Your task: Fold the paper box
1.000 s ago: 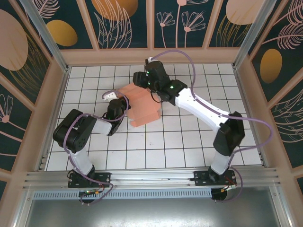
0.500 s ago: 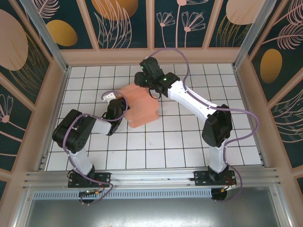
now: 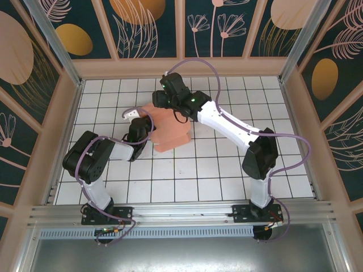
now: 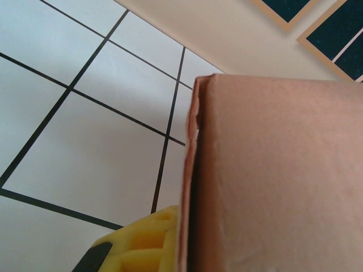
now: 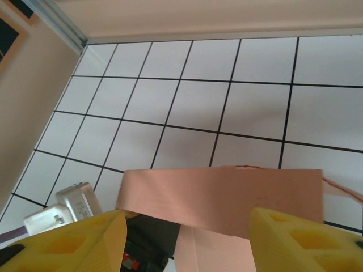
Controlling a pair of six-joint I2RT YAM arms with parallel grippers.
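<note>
Paper box (image 3: 173,129) sits partly folded up on the white grid table (image 3: 227,170), left of centre, toward the far side. L gripper (image 3: 145,128) is at its left edge, clenched on the thin wall. In my left wrist view the cardboard runs right against one yellow finger (image 4: 142,246). R gripper (image 3: 161,100) hangs over the box's far edge w/ jaws released, wide apart. In the right wrist view a pink panel shows between the two yellow fingertips (image 5: 74,241). Can't tell if it touches either.
</note>
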